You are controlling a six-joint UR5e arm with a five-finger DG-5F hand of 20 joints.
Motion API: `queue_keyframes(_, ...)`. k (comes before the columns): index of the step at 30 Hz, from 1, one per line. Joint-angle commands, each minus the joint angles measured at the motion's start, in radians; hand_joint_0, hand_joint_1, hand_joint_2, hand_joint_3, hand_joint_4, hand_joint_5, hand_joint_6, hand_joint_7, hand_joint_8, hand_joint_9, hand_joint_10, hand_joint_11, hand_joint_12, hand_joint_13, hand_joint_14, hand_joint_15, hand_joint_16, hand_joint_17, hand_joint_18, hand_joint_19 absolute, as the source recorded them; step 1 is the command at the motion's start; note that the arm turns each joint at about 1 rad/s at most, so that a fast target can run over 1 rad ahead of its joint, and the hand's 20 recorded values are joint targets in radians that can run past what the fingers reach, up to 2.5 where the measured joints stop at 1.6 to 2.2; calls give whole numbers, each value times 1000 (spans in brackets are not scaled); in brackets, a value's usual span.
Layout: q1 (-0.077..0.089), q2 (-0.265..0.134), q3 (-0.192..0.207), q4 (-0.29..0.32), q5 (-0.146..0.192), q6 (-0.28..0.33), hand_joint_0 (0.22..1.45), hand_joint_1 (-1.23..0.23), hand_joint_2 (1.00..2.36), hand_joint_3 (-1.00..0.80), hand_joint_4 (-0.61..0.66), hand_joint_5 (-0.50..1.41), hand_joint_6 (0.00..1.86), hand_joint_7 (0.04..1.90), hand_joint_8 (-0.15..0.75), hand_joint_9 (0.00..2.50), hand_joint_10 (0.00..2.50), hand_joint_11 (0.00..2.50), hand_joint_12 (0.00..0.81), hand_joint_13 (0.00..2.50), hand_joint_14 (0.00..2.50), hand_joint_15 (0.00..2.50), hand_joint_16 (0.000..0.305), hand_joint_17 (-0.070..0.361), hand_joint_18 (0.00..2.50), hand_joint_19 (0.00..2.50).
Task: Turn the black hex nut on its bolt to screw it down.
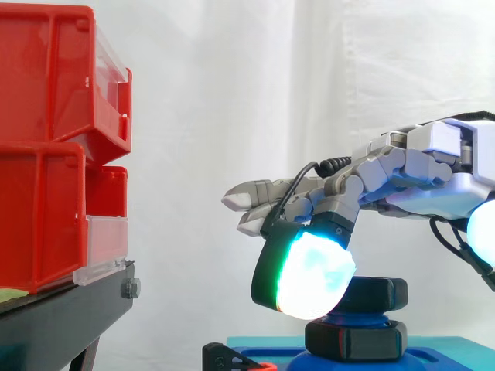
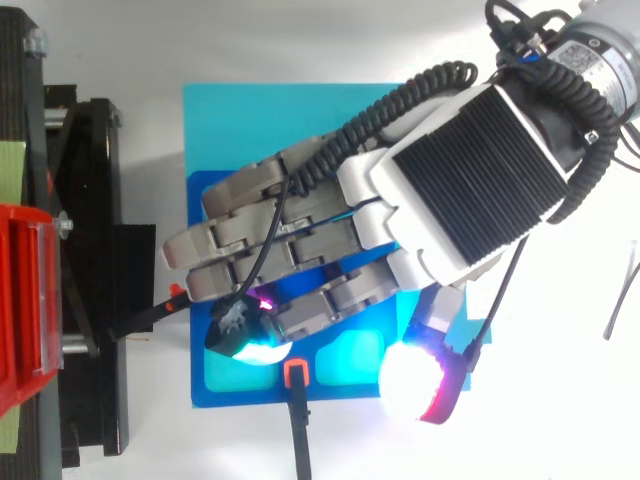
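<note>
The hand (image 2: pixel 470 180) comes in from the right and lies flat over the cyan board (image 2: pixel 215 110). Most of its fingers (image 2: pixel 230 230) are stretched out toward the black stand (image 2: pixel 90 250), and they are released, not clasped round anything. One finger is bent downward, its cyan-white pad (image 1: pixel 309 270) hanging near the board's front edge. The thumb's white pad (image 2: pixel 410 385) juts out past that same edge over the white desk (image 2: pixel 560 400).

In the side view the black hex nut (image 1: pixel 380 295) sits under the hand, to the right of the bent finger's pad and partly hidden by it; I cannot tell whether pad and nut touch. Just under the nut is a second black flat-sided piece (image 1: pixel 357 338), standing on a blue mount (image 1: pixel 309 361) on the board.

Two black clamps with orange tips grip the board: one (image 2: pixel 295 375) at the front edge just beside the glowing pad, one (image 2: pixel 172 298) at the left edge below the outstretched fingertips.

The red bins (image 1: pixel 46 116) stand stacked on the stand at the left. Between their clear fronts and the fingertips lies a wide open stretch of white curtain (image 1: pixel 201 93). From above, the board's left edge lies close to the stand, with a narrow strip of desk between them
</note>
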Motion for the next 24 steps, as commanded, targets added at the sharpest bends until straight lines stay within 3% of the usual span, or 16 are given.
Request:
queue_keyframes(1,-13,0,0,3,-18,0,501,-261,1000,-500,339,-123,806,642,328,413,3,96,353,253,1,54,56,125,265,483)
queue_keyframes(5,-25,-1,0,3,-29,2,501,-261,1000,-500,341,-123,804,647,328,414,2,110,353,256,2,50,56,125,268,491)
queue_keyframes(13,-26,0,0,3,-29,2,501,-262,1000,-500,341,-123,796,658,328,413,2,96,354,265,1,60,56,126,282,487)
queue_keyframes(21,-6,0,0,3,-11,2,501,-262,1000,-500,346,-121,784,668,328,414,2,109,353,269,2,60,56,127,293,486)
queue_keyframes(24,6,0,0,-3,14,5,501,-262,1000,-500,346,-120,762,698,327,414,2,103,354,270,2,60,56,127,298,493)
